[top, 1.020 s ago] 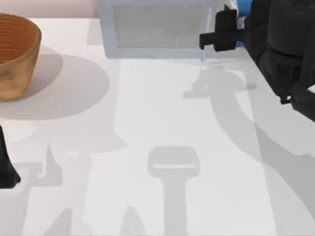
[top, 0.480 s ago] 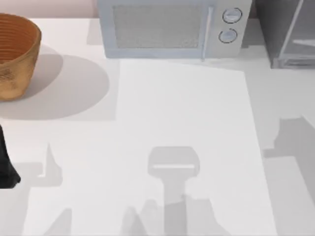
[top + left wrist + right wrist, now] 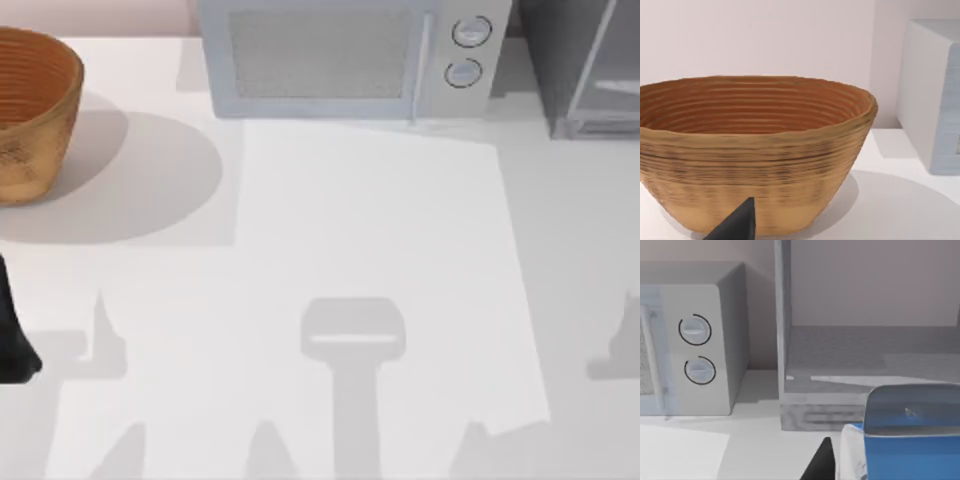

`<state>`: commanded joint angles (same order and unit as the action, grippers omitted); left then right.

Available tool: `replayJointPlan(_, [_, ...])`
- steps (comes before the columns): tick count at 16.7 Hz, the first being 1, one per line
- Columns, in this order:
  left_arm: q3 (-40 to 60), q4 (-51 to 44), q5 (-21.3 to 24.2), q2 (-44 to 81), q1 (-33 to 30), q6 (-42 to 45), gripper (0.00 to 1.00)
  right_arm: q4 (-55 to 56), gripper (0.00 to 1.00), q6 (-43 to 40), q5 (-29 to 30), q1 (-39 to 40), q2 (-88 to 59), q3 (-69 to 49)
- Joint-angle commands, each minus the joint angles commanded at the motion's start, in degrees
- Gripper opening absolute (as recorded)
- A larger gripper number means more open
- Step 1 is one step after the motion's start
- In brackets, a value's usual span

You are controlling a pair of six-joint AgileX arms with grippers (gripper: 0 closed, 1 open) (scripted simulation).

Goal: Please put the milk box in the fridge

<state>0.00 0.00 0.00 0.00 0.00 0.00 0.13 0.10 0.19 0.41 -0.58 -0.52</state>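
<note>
Parked at the table's [image 3: 330, 220] left edge sits your left arm [image 3: 12, 340]. Its left gripper [image 3: 737, 225] faces the woven brown round basket [image 3: 30, 110], which stands at the far left. You cannot tell how its jaws are set. Along the back, at centre, stands the light-grey boxy microwave [image 3: 350, 55] with two round knobs. Just to its right is the large grey fridge [image 3: 585, 65], with its door swung open and its grey floor bare in the right wrist view. In front of that opening, still outside it, your right gripper [image 3: 880, 467] has its jaws clamped on the small blue-topped milk box [image 3: 910, 440], one dark finger [image 3: 821, 462] against the carton's side.
</note>
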Motion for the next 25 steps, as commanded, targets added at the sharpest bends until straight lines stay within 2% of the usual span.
replayJointPlan(8, [0.0,0.0,0.0,0.0,0.0,0.0,1.00,0.4,0.00,0.0,-0.2,-0.3,-0.2,0.1])
replayJointPlan(12, [0.0,0.0,0.0,0.0,0.0,0.0,1.00,6.7,0.00,0.1,-1.7,-1.6,-8.6,-5.1])
replayJointPlan(17, [0.0,0.0,0.0,0.0,0.0,0.0,1.00,20.6,0.00,0.2,-4.5,-5.1,-32.2,-16.4])
replayJointPlan(25, [0.0,0.0,0.0,0.0,0.0,0.0,1.00,47.5,0.00,1.0,-10.0,-11.9,-85.8,-38.2])
